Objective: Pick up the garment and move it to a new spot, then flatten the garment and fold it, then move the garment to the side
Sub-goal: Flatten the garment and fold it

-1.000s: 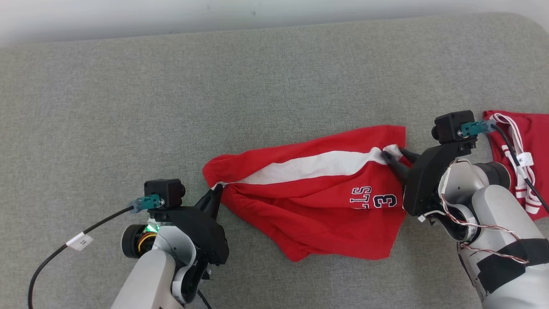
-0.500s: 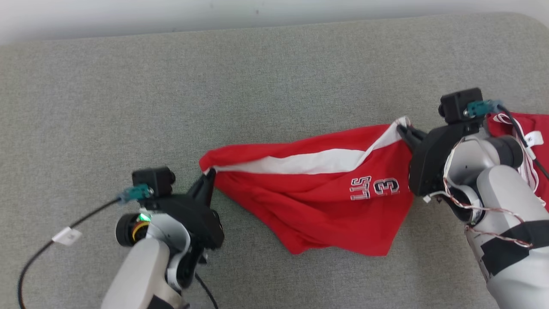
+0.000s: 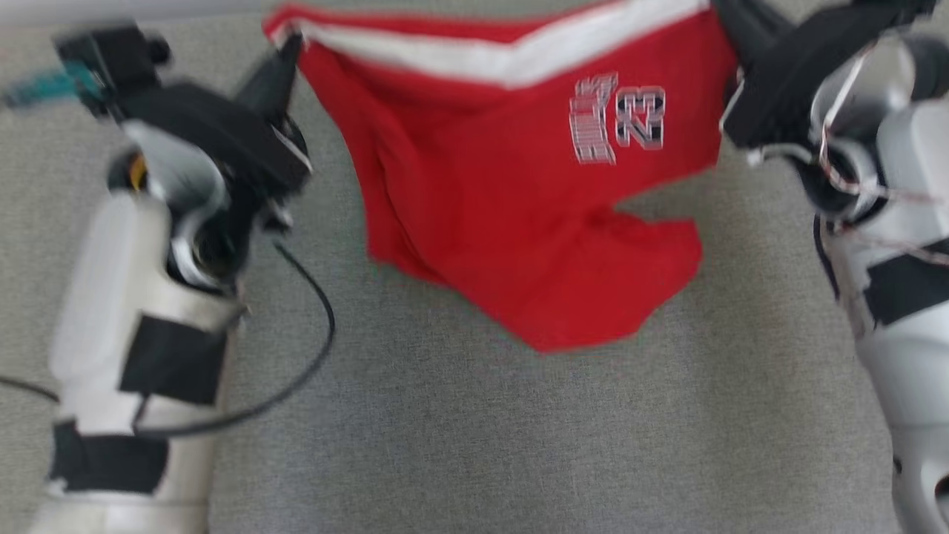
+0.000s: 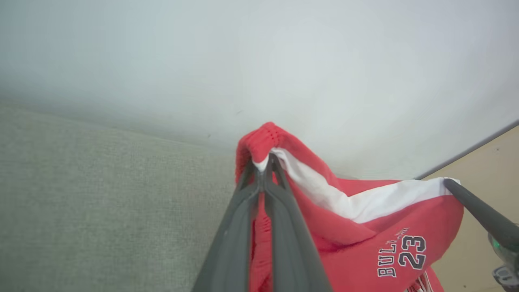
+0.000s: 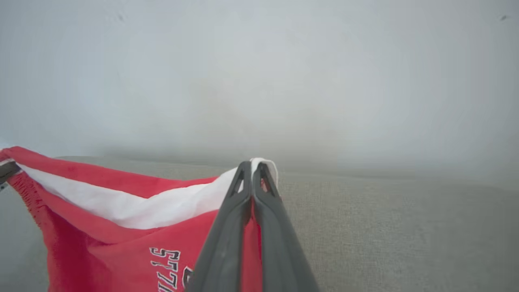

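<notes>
Garment (image 3: pixel 519 222) hanging stretched between two grippers, above the grey table (image 3: pixel 474 445).
One pair of red shorts is showing one white band along its upper edge and one dark-outlined print of lettering with the number 23. The cloth is sagging in folds toward the table, and I cannot tell whether its lowest tip is touching. The left gripper (image 4: pixel 263 162) is pinching the ribbed red corner, its jaws pressed together on the cloth. The right gripper (image 5: pixel 252 165) is clamping the opposite white-banded corner, jaws likewise closed on fabric. One black cable (image 3: pixel 311 348) is looping beside the left forearm.
</notes>
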